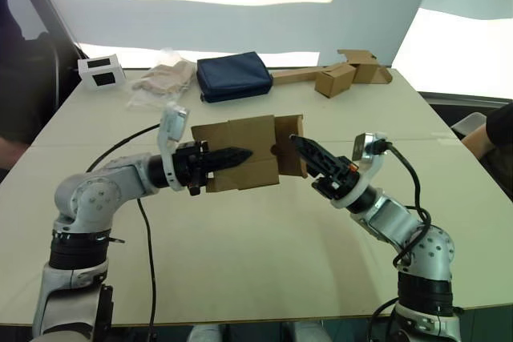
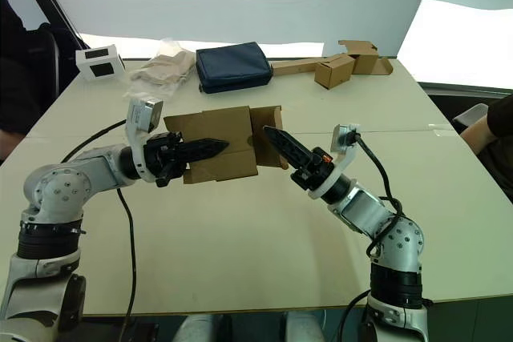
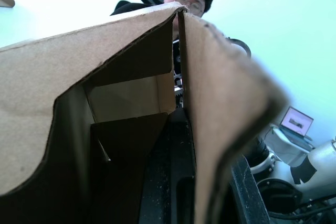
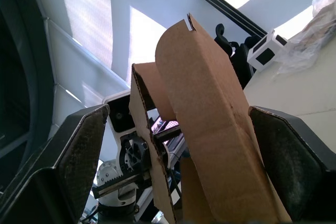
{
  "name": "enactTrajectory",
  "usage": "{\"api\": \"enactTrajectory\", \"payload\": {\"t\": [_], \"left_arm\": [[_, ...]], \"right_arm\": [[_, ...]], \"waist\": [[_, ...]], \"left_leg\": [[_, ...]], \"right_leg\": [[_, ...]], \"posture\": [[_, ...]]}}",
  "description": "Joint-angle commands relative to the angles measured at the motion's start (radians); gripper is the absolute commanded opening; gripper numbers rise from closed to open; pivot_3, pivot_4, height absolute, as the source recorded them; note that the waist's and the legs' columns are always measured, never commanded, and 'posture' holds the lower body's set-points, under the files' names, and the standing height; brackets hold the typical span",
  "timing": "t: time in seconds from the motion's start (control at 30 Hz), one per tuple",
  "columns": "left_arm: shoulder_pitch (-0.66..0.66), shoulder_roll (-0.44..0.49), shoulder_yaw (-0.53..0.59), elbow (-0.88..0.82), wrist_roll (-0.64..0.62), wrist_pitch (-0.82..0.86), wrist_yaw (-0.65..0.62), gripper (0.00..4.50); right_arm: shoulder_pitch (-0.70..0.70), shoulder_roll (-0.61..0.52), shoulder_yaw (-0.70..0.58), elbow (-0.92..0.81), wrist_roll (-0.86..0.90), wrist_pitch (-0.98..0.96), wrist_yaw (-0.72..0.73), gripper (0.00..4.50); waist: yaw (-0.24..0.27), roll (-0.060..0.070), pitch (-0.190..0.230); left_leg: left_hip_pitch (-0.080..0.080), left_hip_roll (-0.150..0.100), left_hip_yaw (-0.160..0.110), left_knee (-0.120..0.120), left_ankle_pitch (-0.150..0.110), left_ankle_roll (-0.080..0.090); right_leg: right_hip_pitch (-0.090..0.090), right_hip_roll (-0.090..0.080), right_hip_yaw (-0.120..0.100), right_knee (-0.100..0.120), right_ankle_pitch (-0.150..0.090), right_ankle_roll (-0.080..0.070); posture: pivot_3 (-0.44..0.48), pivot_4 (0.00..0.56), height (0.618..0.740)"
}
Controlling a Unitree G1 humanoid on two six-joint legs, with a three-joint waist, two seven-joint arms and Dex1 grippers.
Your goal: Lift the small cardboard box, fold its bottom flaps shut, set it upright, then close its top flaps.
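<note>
The small cardboard box (image 1: 240, 135) hangs on its side above the middle of the table (image 1: 240, 254). My left gripper (image 1: 239, 154) is shut on its side wall (image 3: 220, 103), with one finger running along the outside. At the box's right end the flaps (image 1: 290, 127) stand open; I cannot tell whether they are the bottom flaps or the top flaps. My right gripper (image 1: 300, 146) is open at that end, and one flap (image 4: 210, 129) stands between its spread fingers (image 4: 79, 156) without being pinched.
At the table's far side lie a navy pouch (image 1: 234, 76), a clear plastic bag (image 1: 164, 79), a small white box (image 1: 100, 71) and a cardboard strip with little brown boxes (image 1: 337, 78). A person (image 1: 497, 138) sits at the right edge, another (image 1: 12, 118) at the left.
</note>
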Motion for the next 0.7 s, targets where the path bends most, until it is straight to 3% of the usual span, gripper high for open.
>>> {"api": "enactTrajectory", "payload": {"t": [0.03,0.1,0.2,0.37,0.7], "left_arm": [[-0.024,-0.001,0.004,-0.002,0.000,-0.017,-0.011,0.00],[-0.024,-0.002,0.001,0.000,0.002,-0.020,-0.014,0.00],[-0.025,-0.003,0.000,0.001,0.004,-0.023,-0.016,0.00],[-0.021,-0.004,0.000,-0.001,0.003,-0.025,-0.016,0.00],[-0.019,-0.004,0.005,0.001,-0.001,-0.024,-0.014,0.00]], "right_arm": [[0.005,-0.013,0.010,-0.052,0.040,-0.011,-0.015,4.47],[0.009,-0.015,0.011,-0.048,0.035,-0.022,-0.022,4.47],[0.013,-0.018,0.011,-0.043,0.037,-0.031,-0.026,3.81],[0.018,-0.023,0.019,-0.050,0.031,-0.041,-0.033,2.04],[0.020,-0.036,0.040,-0.048,-0.027,-0.069,-0.026,2.04]], "waist": [[-0.001,0.000,0.000],[-0.001,0.000,0.000],[-0.001,0.000,0.000],[-0.001,0.000,0.000],[0.000,0.000,0.000]], "left_leg": [[0.000,0.000,0.000,0.000,0.000,0.000],[0.000,0.000,0.000,0.000,0.000,0.000],[0.000,0.000,0.000,0.000,0.000,0.000],[0.000,0.000,0.000,0.000,0.000,0.000],[0.000,0.000,0.000,0.000,0.000,0.000]], "right_leg": [[0.000,0.000,0.000,0.000,0.000,0.000],[0.000,0.000,0.000,0.000,0.000,0.000],[0.000,0.000,0.000,0.000,0.000,0.000],[0.000,0.000,0.000,0.000,0.000,0.000],[0.000,0.000,0.000,0.000,0.000,0.000]], "posture": [[0.000,0.150,0.740],[0.000,0.150,0.740],[0.000,0.150,0.740],[0.000,0.150,0.740],[0.000,0.150,0.740]]}}
